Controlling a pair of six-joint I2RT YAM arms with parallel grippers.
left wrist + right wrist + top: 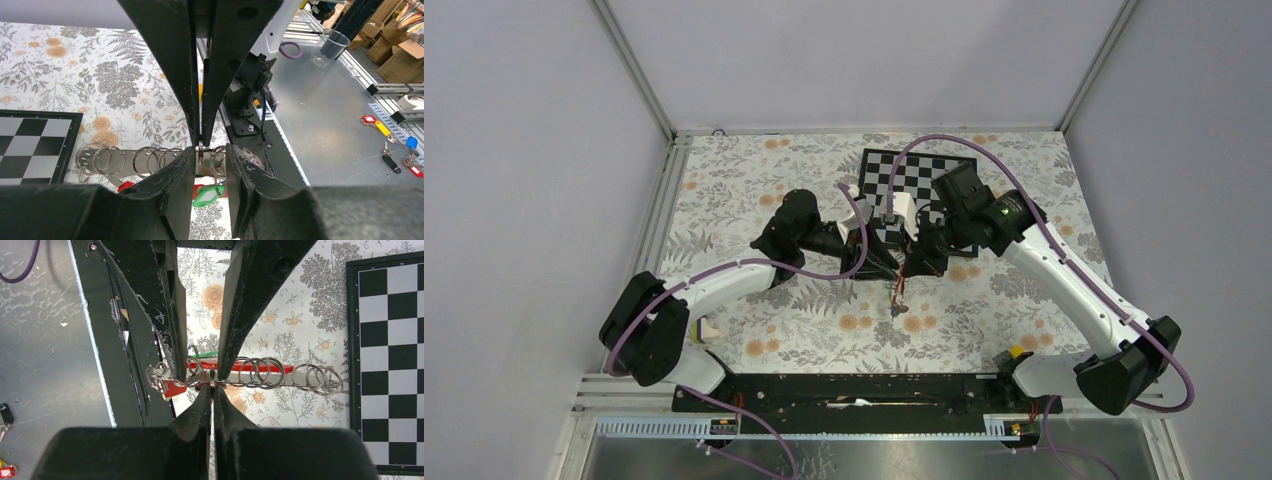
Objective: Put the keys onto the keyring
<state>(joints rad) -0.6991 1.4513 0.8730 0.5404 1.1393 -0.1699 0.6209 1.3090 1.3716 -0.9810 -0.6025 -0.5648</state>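
Observation:
A grey metal strip (129,163) carrying several steel keyrings is between both grippers; it also shows in the right wrist view (300,380). My right gripper (212,388) is shut on one thin ring (212,380), held edge-on. My left gripper (210,152) is open, its jaws apart and straddling the strip, with that ring and another between them. A green-tagged key (210,196) hangs from a ring in the left jaws' gap. A red-tagged key (125,186) lies beside the strip. No blue-tagged key shows at the strip. From above, the grippers meet at mid-table (899,255).
A black-and-white chessboard (924,175) lies on the floral table just behind the grippers. The black base rail (864,390) runs along the near edge. Several loose tagged keys (395,145) lie on the steel bench beyond the rail.

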